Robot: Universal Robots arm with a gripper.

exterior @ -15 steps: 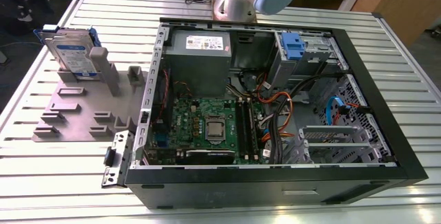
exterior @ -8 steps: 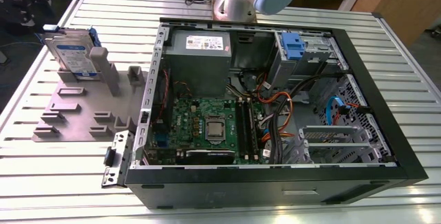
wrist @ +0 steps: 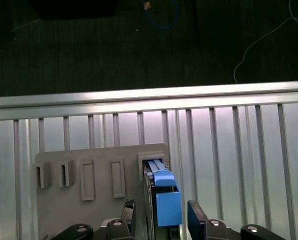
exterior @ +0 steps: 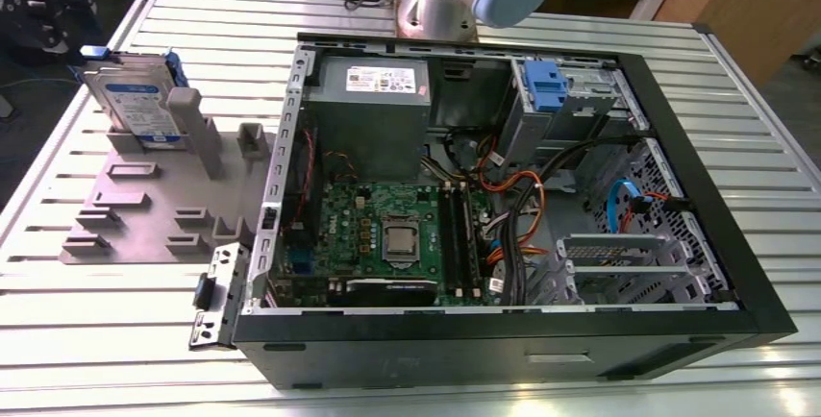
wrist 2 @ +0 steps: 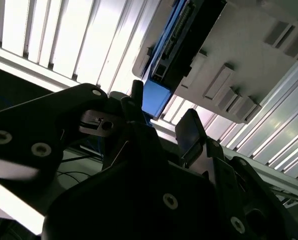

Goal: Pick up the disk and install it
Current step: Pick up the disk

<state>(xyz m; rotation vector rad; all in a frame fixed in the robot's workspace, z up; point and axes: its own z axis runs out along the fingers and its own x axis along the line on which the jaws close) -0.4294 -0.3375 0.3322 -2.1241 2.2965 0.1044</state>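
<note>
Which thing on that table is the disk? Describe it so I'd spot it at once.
Find the big open computer case; at the exterior view's left of it lies a grey holder plate. The disk stands on edge at the plate's far end. Unlike the plain grey posts beside it, it is silver with a white-and-blue label and a blue frame.

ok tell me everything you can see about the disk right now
The disk is a flat silver slab with a white-and-blue label, framed in blue plastic. It stands on edge in a slot of the grey stand, to the exterior view's left of the computer case. In the first wrist view the open gripper straddles its blue end, apparently without touching.
</note>
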